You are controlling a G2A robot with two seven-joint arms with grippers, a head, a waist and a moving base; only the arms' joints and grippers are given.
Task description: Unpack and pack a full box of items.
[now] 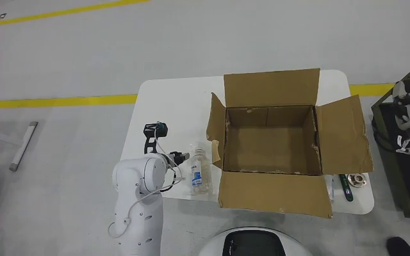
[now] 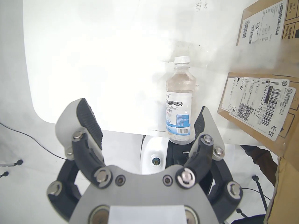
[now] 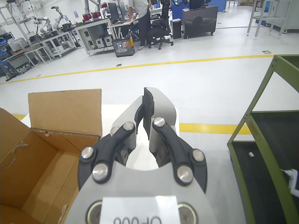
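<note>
The left gripper (image 2: 143, 108) hangs over the table's (image 1: 173, 109) front edge with its jaws spread wide and nothing between them. The bottle (image 2: 178, 108) sits just beyond the jaws, off to the side of one finger (image 2: 201, 122), with its base nearest that fingertip and its cap pointing away. From above, the bottle (image 1: 198, 171) is close beside the box's (image 1: 272, 192) outer wall, near the front edge of the table. It lies on its side. The box is open with its flaps folded out. The right gripper (image 3: 146, 99) has its jaws pressed together on nothing, with the box (image 3: 46, 152) to one side of them and a green cart (image 3: 261, 187) to the other.
</note>
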